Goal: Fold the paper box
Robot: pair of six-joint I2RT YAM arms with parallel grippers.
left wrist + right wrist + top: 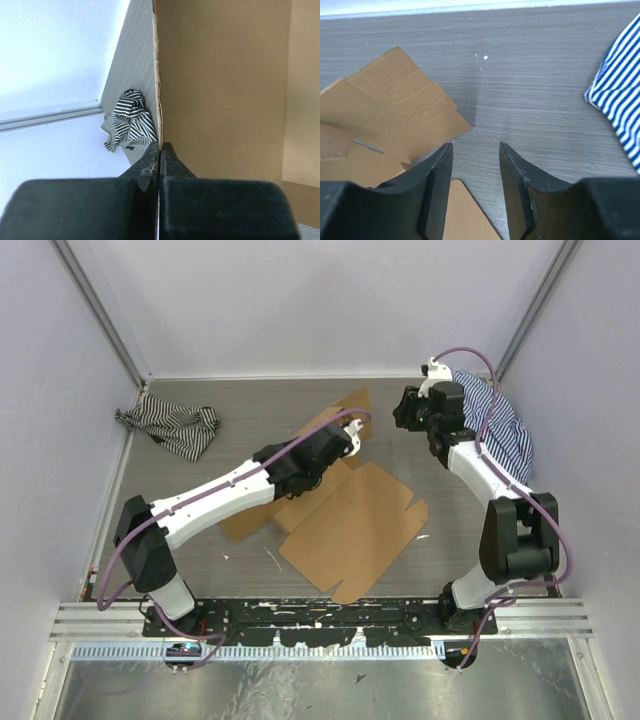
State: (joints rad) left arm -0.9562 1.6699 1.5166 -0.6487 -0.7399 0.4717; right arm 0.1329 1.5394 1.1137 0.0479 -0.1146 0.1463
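Note:
The paper box [355, 525] is a brown cardboard sheet lying mostly flat in the middle of the table, with a flap raised at its far side. My left gripper [343, 436] is shut on the edge of that raised flap. In the left wrist view its jaws [160, 146] pinch the thin cardboard edge, and the panel [220, 90] fills the right side. My right gripper [405, 410] hovers open and empty to the right of the flap. In the right wrist view [476, 146] the cardboard [395, 105] lies to its left and a rounded tab [465, 215] lies below its fingers.
A black-and-white striped cloth [175, 425] lies crumpled at the far left, and it also shows in the left wrist view [129, 126]. A blue-and-white striped cloth [500, 425] lies at the far right behind the right arm, and its edge shows in the right wrist view [620, 105]. Walls enclose the table on three sides.

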